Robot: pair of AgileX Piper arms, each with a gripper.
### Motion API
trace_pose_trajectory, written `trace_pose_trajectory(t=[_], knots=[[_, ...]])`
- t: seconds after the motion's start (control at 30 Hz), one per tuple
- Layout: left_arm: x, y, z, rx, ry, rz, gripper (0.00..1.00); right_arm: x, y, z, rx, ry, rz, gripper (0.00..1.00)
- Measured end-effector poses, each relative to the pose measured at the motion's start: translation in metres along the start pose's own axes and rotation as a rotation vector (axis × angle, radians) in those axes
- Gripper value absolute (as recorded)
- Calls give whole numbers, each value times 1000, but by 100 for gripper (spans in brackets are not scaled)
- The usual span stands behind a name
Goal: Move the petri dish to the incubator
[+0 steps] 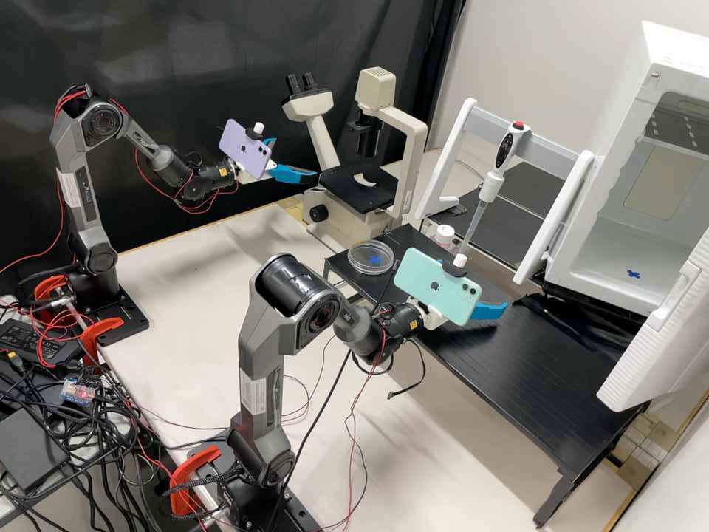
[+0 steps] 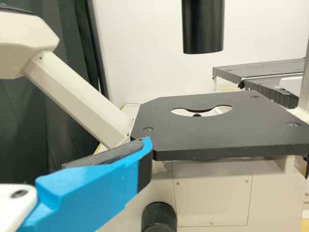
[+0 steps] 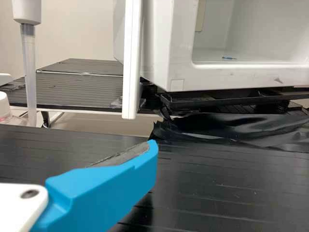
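Note:
The clear petri dish [image 1: 371, 257] lies flat near the left end of the black rack, over a blue mark. My left gripper [image 1: 295, 158] is open and holds nothing, left of the microscope; in the left wrist view one finger of the gripper [image 2: 146, 145] shows before the microscope stage. My right gripper [image 1: 489, 310] stands open above the rack, right of the dish and apart from it, partly behind a phone. In the right wrist view, the gripper [image 3: 153, 147] has one finger showing above the rack's slats. The white incubator [image 1: 641, 89] [image 3: 154, 48] has its door open, with a blue mark on its floor.
The microscope [image 1: 360, 188] [image 2: 212, 135] stands behind the rack's left end. A pipette [image 1: 484, 199] [image 3: 29, 67] hangs on a white stand above the rack [image 1: 532, 391]. Beside it is a white-capped bottle [image 1: 444, 235]. The incubator door [image 1: 661, 332] juts out over the rack's right end.

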State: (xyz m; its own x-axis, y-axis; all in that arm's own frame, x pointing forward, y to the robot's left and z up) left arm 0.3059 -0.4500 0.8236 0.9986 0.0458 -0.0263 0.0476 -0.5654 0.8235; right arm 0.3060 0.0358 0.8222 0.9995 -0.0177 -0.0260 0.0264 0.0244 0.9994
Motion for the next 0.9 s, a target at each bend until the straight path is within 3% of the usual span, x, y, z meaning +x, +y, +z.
trace_pose_trajectory(t=[0.33,0.5,0.6,0.77,0.9], knots=[[0,0,0,0,0,0,100,-2,-1,1,0,-5,-3,100],[0,0,0,0,0,0,100,-23,7,-3,42,19,12,100],[0,0,0,0,0,0,100,-39,11,-10,48,71,32,100],[0,0,0,0,0,0,100,-72,6,-35,61,223,48,100],[0,0,0,0,0,0,100,-89,-11,-51,46,326,-6,100]])
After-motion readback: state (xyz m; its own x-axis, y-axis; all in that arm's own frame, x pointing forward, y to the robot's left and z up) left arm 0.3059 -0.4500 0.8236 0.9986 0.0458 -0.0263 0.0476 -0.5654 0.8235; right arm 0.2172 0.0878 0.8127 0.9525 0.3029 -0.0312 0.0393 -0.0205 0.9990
